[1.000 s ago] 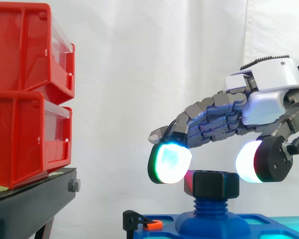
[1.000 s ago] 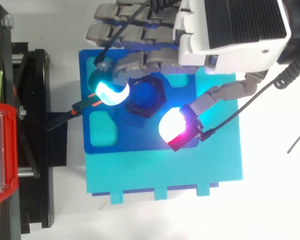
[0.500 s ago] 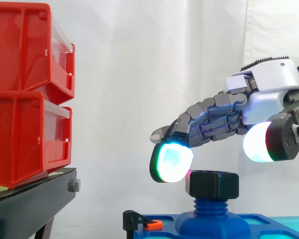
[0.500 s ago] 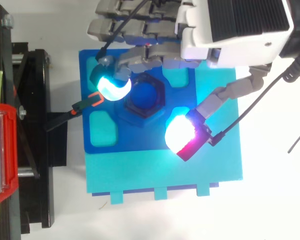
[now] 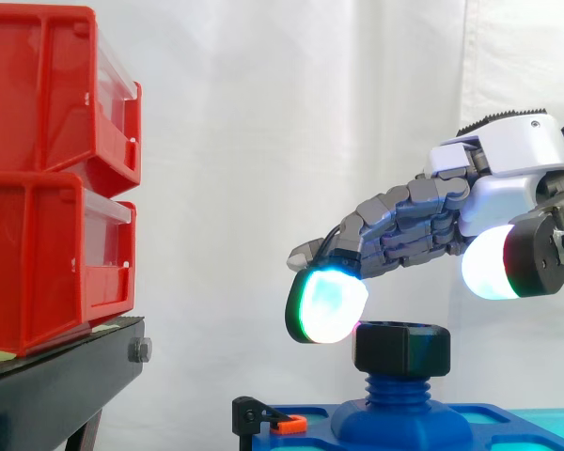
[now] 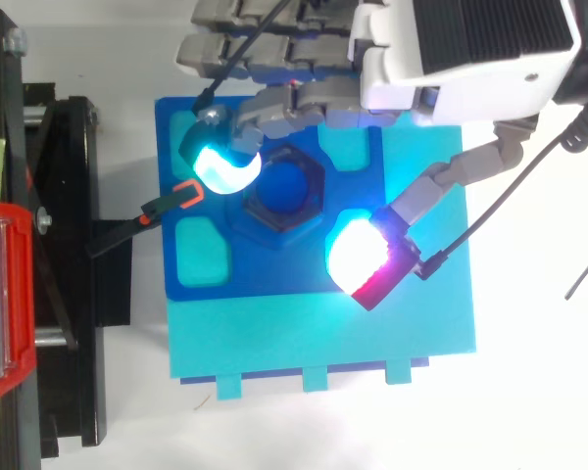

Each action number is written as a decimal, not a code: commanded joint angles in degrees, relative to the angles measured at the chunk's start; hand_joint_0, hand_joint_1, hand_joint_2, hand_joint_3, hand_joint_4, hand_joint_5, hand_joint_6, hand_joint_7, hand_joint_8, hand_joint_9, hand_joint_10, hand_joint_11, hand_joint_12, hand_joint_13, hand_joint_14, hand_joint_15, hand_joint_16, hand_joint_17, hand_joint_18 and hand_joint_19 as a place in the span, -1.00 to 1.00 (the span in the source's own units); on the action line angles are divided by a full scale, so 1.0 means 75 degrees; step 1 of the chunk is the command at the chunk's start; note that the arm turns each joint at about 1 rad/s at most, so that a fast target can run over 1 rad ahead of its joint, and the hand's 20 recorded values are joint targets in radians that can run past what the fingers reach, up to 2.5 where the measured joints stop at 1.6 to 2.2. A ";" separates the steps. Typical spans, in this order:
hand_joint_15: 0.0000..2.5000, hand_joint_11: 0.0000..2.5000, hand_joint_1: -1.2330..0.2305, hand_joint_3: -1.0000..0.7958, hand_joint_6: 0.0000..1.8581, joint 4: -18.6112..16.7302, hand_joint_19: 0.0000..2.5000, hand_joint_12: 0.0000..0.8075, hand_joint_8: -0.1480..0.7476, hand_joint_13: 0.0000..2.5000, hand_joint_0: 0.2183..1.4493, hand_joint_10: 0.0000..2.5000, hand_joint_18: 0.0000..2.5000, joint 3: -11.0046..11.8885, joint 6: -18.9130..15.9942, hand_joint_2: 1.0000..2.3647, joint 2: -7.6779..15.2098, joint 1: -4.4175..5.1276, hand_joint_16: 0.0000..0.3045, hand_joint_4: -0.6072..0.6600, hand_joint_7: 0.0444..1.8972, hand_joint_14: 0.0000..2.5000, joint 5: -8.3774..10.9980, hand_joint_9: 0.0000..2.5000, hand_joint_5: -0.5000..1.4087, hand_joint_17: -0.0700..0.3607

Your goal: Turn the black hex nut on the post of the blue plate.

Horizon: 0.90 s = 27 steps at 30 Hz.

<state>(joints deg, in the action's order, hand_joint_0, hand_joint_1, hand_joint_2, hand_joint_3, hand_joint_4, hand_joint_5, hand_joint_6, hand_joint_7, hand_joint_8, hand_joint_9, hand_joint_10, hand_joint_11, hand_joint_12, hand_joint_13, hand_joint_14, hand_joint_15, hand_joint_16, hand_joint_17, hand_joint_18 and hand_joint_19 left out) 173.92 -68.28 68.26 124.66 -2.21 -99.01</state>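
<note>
I hold my hand spread open, gripping nothing, its pads apart on either side of the black hex nut, which sits beneath on the post of the blue plate.

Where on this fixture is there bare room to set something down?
Bare: the strip of cyan base plate between the blue plate and the base's notched edge. Crowded: around the black hex nut, flanked by glowing pads of the open hand.

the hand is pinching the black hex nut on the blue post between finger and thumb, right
No. The hand is open, hovering over the black hex nut on the blue post without pinching it; the side view shows it.
</note>
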 commanded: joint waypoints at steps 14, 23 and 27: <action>-1.00 -1.00 0.00 -0.44 -0.46 0.0002 -1.00 -0.01 -0.17 -1.00 -0.81 -1.00 -1.00 -0.0002 0.0039 -1.00 -0.0004 -0.0115 -0.59 0.21 -0.24 -1.00 -0.0123 -1.00 -0.79 -0.03; -1.00 -1.00 0.01 -0.44 -0.46 0.0002 -0.99 -0.01 -0.17 -1.00 -0.81 -1.00 -1.00 -0.0002 0.0156 -1.00 -0.0004 -0.0197 -0.59 0.21 -0.24 -1.00 -0.0216 -1.00 -0.79 -0.03; -1.00 -1.00 0.01 -0.44 -0.46 0.0025 -0.98 -0.01 -0.16 -1.00 -0.81 -1.00 -1.00 -0.0002 0.0262 -1.00 -0.0004 -0.0232 -0.59 0.21 -0.24 -1.00 -0.0275 -1.00 -0.79 -0.03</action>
<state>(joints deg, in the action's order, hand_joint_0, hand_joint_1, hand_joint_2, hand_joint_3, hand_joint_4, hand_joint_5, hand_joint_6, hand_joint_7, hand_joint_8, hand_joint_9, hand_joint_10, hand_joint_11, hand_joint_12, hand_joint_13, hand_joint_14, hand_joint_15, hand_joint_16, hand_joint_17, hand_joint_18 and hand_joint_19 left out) 174.01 -68.29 69.76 124.63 -3.78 -100.86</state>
